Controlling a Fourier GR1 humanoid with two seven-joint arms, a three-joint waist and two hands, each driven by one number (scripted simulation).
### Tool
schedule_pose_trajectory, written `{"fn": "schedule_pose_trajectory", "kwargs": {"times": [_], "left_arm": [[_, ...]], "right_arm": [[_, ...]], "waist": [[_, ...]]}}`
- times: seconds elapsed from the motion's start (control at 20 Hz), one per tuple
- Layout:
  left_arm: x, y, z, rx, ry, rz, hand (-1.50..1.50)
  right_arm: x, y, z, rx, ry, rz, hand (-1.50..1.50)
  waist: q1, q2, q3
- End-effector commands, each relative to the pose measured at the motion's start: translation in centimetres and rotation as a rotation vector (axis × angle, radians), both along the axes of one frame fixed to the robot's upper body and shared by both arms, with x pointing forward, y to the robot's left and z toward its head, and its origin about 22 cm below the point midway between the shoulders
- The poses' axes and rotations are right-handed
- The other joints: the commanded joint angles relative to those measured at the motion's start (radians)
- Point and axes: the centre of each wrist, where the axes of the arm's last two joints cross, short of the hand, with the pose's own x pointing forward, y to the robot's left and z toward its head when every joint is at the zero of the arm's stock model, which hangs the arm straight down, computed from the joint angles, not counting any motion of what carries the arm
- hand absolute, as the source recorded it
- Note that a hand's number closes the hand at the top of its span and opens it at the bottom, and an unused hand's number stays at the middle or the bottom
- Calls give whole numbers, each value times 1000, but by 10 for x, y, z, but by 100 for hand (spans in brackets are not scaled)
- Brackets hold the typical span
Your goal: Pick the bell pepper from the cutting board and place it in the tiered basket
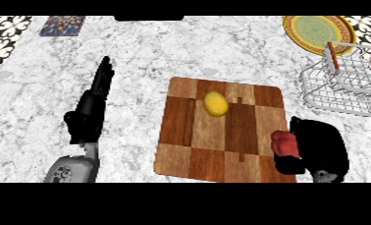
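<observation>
- Bell pepper [285, 143], red, sits at the right edge of the cutting board [210, 135], tucked against the right hand [319, 145].
- Right hand fingers [291, 164] look curled in toward the pepper from its right side and below; grip seems closed on it, though the hand hides the contact and whether it has left the board I cannot tell.
- Left hand [91, 111] is out on the bench [159, 52] left of the board, fingers straight, holding nothing, resting; well apart from the pepper, so right hand is the near one.
- Tiered basket [340, 84], white wire, lies up and slightly right of the right hand, near the right border; likely move is lift, then carry straight away from the robot.
- Pepper looks stubby, no clear long axis.
- Yellow fruit, maybe a lemon [215, 103], mid-board, off that path.
- Patterned plate [319, 32] beyond the basket.
</observation>
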Motion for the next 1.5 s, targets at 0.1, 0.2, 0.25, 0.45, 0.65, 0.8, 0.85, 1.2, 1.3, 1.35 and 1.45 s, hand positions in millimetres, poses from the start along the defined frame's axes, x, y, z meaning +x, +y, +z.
{"fn": "schedule_pose_trajectory", "kwargs": {"times": [0.1,0.2,0.25,0.45,0.65,0.8,0.85,1.2,1.3,1.35,1.45], "left_arm": [[-11,-11,14,-8,2,-14,0],[-3,-1,6,-13,-2,-3,0],[7,16,0,-16,26,-2,0],[-14,-10,-10,-8,6,-3,0],[-10,12,-8,5,-10,17,0],[-5,10,3,3,17,-29,0],[7,6,1,1,10,-22,0],[1,11,1,5,-1,-13,0],[7,-19,-12,3,-8,-1,0],[-3,-6,3,5,0,-2,0],[-6,1,-3,-5,-2,-26,0]], "right_arm": [[-19,-2,67,-31,-170,-132,150],[-38,-9,107,-37,-221,-141,150],[-36,4,114,-18,-272,-147,150],[-63,-6,164,-3,-385,-163,150],[-79,-18,198,0,-403,-188,150],[-63,-19,217,31,-421,-208,150],[-46,-26,228,78,-444,-210,150],[-5,-29,267,340,-530,-229,150],[-10,-36,266,259,-498,-221,150],[9,-31,270,247,-503,-238,150],[1,-61,273,280,-545,-256,150]], "waist": [[12,0,1],[1,0,0],[4,3,0],[10,0,0],[9,-1,0],[13,0,0],[11,2,0],[21,1,0],[11,3,1],[21,3,1],[17,3,1]]}}
